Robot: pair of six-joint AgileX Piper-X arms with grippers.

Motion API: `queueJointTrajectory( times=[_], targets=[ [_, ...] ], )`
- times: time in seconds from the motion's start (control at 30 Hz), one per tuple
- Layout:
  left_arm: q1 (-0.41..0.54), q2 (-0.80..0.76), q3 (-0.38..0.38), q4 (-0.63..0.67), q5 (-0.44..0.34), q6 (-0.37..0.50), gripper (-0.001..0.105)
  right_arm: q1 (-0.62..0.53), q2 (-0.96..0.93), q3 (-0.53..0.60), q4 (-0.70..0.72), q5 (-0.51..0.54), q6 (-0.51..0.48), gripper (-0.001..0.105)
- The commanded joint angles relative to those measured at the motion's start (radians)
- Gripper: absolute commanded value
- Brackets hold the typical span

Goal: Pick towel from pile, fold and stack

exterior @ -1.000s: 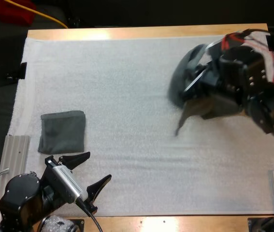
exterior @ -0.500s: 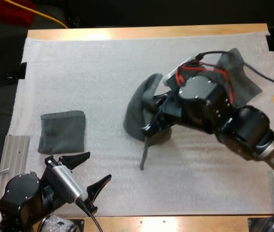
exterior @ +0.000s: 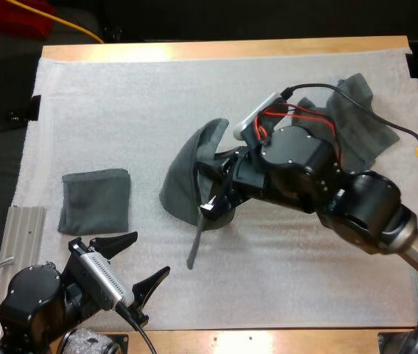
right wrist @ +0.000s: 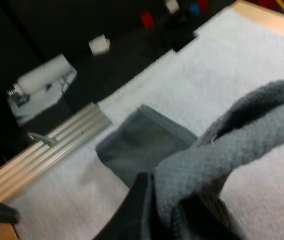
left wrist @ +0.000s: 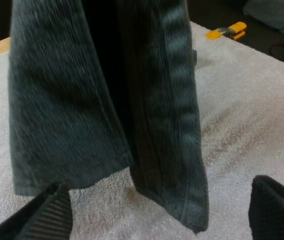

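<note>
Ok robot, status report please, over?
Left gripper open, near folded towel. Right gripper shut on lifted towel. Crumpled towel far right. Nothing in the way.

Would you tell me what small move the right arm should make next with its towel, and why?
Probably lower the right gripper so the hanging towel settles on the mat: it dangles bunched from the shut fingers over bare mat, and the open left gripper sits near the folded towel.

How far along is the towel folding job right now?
Done: one folded towel lies at the left of the mat. In hand: the right end effector grips a hanging towel above the mat's middle, unfolded; the left end effector is open near the folded towel. Left: fold and stack this one, then the crumpled towel at the far right.
</note>
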Motion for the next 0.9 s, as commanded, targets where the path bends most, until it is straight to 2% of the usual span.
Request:
queueJointTrajectory(
  times=[0.0, 0.33, 0.87],
  targets=[
    [-0.004, 0.003, -0.011, -0.006, 0.000, -0.003, 0.070, 0.002, 0.022, 0.009, 0.016, -0.002, -0.011, 0.001],
    [-0.004, 0.003, -0.011, -0.006, 0.000, -0.003, 0.070, -0.024, 0.105, 0.111, 0.016, 0.029, -0.011, 0.001],
    [-0.004, 0.003, -0.011, -0.006, 0.000, -0.003, 0.070, -0.283, 0.107, 0.380, 0.125, 0.115, -0.042, 0.001]
  ],
)
